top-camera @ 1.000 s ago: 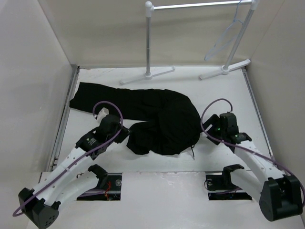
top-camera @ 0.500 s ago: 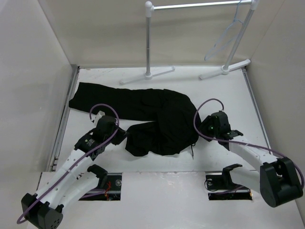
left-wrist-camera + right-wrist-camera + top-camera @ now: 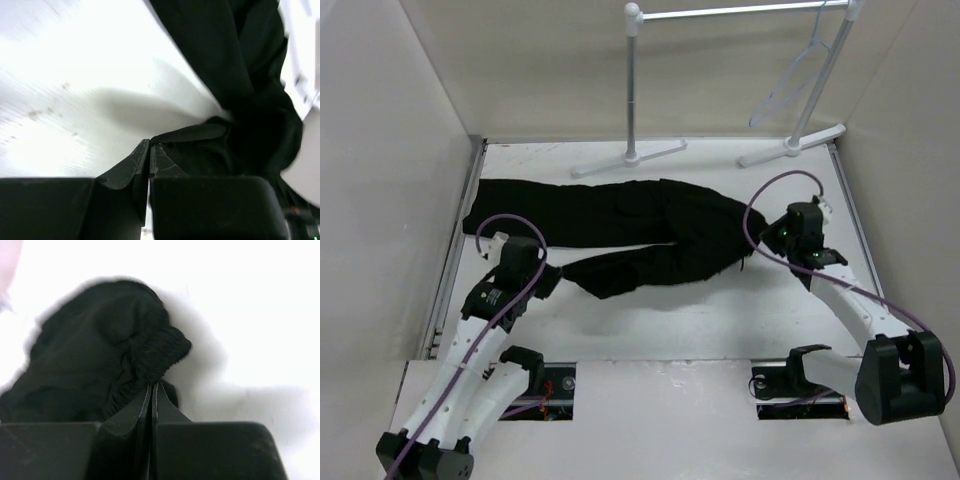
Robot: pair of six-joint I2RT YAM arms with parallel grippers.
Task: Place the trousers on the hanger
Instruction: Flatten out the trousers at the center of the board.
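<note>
We pinch our left gripper (image 3: pixel 149 150) shut on a fold of the black trousers (image 3: pixel 650 230) and our right gripper (image 3: pixel 152 389) on their gathered waistband. They are stretched between us, partly lifted off the table (image 3: pixel 720 320). Beyond, the hanger (image 3: pixel 790 85) hangs on the rack (image 3: pixel 632 90).

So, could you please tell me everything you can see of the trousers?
The trousers are black, soft, matte cloth, stretched out left to right, partly lifted off the table. One leg reaches the far left and the other ends shorter, nearer the arms. The gathered elastic waistband is on the right, pinched in the shut right gripper. The left gripper is shut on the nearer leg's edge. The trousers are clear of the hanger.
</note>
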